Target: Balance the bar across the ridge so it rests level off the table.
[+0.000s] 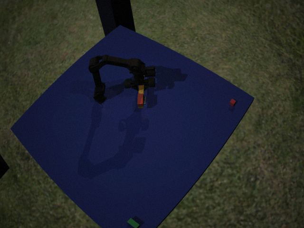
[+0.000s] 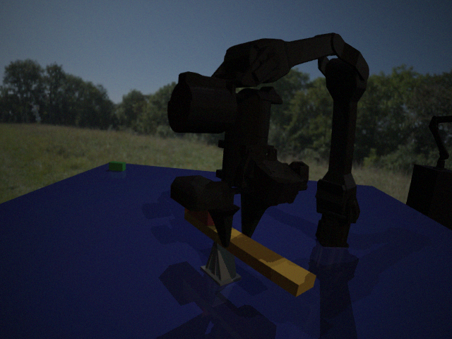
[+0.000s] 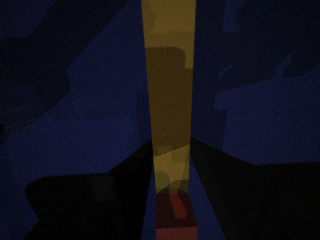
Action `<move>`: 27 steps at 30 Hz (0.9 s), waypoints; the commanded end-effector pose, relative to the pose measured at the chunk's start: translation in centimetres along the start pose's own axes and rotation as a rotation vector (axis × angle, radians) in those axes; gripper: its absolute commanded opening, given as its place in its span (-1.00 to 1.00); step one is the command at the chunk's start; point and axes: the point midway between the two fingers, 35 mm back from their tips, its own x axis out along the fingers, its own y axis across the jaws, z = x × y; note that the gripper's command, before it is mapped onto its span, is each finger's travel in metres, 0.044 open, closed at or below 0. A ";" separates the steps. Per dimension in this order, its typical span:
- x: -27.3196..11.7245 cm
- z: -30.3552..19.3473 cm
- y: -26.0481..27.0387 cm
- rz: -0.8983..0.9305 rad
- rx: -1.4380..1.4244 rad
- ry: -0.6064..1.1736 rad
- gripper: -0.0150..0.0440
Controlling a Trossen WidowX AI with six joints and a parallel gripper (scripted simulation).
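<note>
Open air lies above the near right stretch of the bar [image 1: 141, 89] [image 2: 270, 257] [image 3: 171, 100] in the exterior view. The gripper's [image 1: 140, 86] [image 2: 237, 241] [image 3: 171, 150] fingers flank the bar, leaving scant side room. A red block [image 1: 140, 99] [image 2: 205, 217] [image 3: 175, 210] obstructs the top toward the far left; the ridge [image 1: 144, 99] [image 2: 223, 268] blocks passage beneath.
</note>
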 end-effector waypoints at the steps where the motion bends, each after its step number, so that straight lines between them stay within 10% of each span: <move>1: 0.0 0.0 0.0 0.000 0.000 0.000 0.09; 24: 0.0 0.0 0.0 0.000 0.000 0.000 0.14; 27: 0.0 0.0 0.0 0.000 0.000 0.000 0.40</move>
